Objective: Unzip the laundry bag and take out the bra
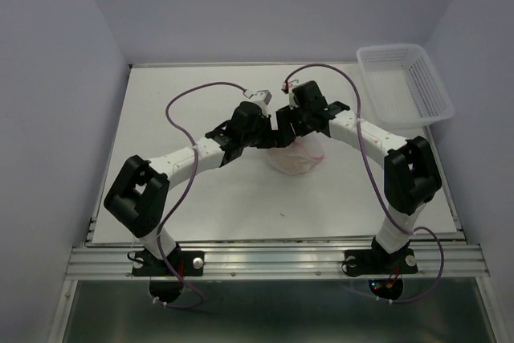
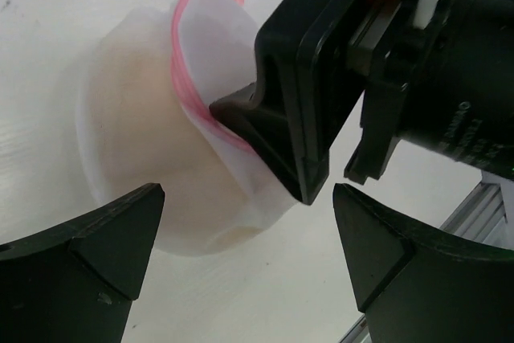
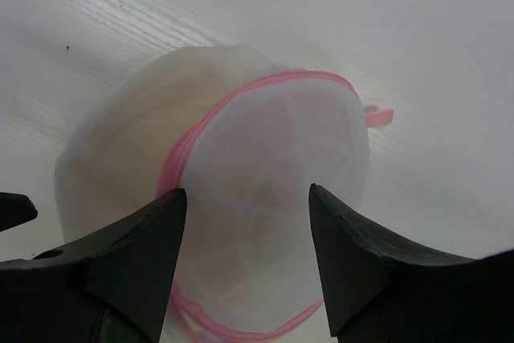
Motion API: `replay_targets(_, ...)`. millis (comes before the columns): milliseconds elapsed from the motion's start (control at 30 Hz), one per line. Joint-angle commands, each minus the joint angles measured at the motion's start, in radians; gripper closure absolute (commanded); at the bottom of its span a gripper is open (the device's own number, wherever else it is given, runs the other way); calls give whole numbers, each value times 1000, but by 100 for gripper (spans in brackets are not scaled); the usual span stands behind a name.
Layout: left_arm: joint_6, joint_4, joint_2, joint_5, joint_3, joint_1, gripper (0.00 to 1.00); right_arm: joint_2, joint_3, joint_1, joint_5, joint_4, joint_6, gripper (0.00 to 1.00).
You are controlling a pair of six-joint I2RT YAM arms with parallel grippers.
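Laundry bag (image 1: 295, 160) sits mid-table (image 1: 201, 206), right under both wrists. It stands on edge, with its pink zipper rim (image 3: 193, 138) running over the top between the two dome halves. The zipper looks shut where visible. The bra (image 2: 132, 110) is inside the bag and shows only as a beige tint through the mesh.

Right gripper (image 3: 246, 192) is on the bag from above at a medium gap. One dome half fills the space between its fingers, and the mesh touches both inner faces. In the left wrist view, one right finger (image 2: 273, 134) has its tip pressed on the pink rim, denting the mesh there. It reads as closing on the bag.

Left gripper (image 2: 249, 194) is spread wide and holds nothing. It hangs just beside the bag, with both fingertips clear of the mesh. The bag and the right finger lie beyond its gap.

White lattice basket (image 1: 426, 90) is at the far right corner, well apart from the bag.
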Motion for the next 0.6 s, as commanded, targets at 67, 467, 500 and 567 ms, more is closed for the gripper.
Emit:
replay_targets(67, -12, -15, -9, -27, 5, -7, 1, -11, -37, -47, 56, 20, 106, 50)
replay_targets(467, -3, -21, 7, -32, 15, -8, 1, -90, -46, -130, 335, 14, 213, 99)
replay_targets(500, -2, -23, 10, -33, 18, -8, 1, -107, -52, -130, 383, 15, 227, 99)
replay_targets(567, 6, -26, 19, -21, 35, -8, 1, -162, -80, -139, 447, 9, 239, 99)
